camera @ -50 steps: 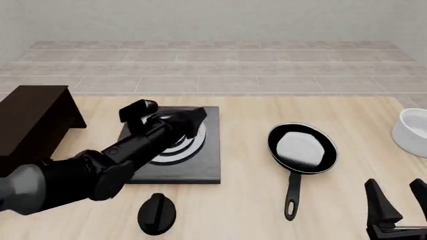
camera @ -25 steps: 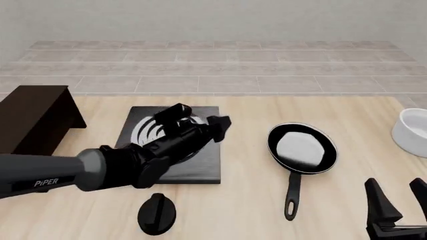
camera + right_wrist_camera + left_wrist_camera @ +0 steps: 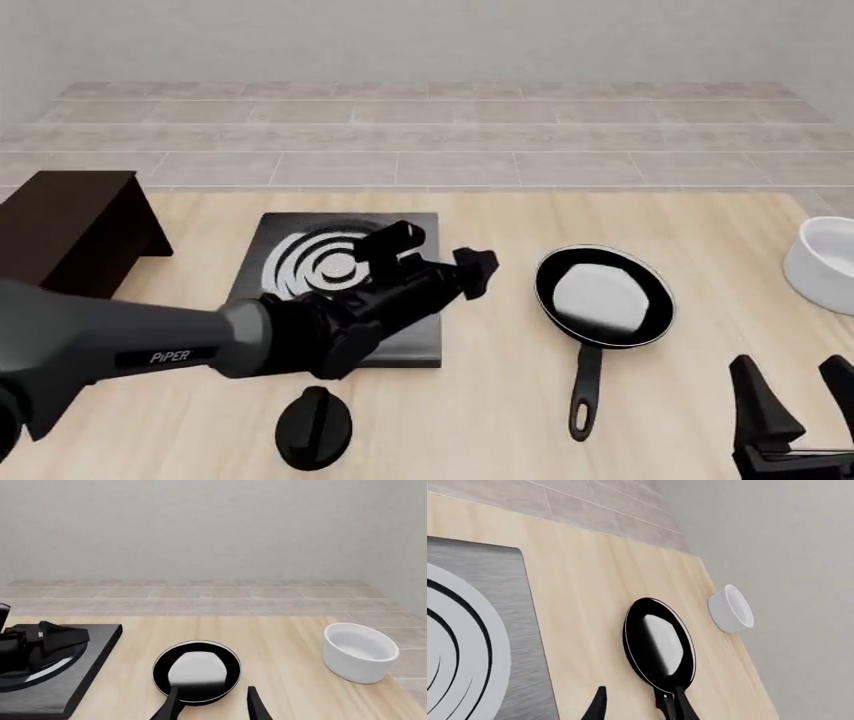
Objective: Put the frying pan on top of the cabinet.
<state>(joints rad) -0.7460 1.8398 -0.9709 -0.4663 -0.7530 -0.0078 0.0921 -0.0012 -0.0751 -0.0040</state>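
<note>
The frying pan (image 3: 603,295) is a round black pan with a shiny pale base, lying on the table right of centre with its thin handle (image 3: 582,392) pointing toward me. My left gripper (image 3: 447,256) hangs open over the right edge of the stove plate, a short way left of the pan and apart from it. The left wrist view shows the pan (image 3: 660,647) ahead between its open fingertips (image 3: 684,706). The dark brown cabinet (image 3: 67,235) stands at the far left. Low at the front right, my right gripper (image 3: 801,405) is open and holds nothing; its wrist view shows the pan (image 3: 197,672).
A flat black stove plate (image 3: 350,300) with silver rings lies between cabinet and pan. A black round knob-like object (image 3: 314,428) sits near the front edge. A white bowl (image 3: 825,265) stands at the far right, also the bowl (image 3: 359,651) in the right wrist view.
My left gripper has swept rightward across the stove plate, from its middle to its right edge, closer to the pan. The right gripper and the pan have not moved.
</note>
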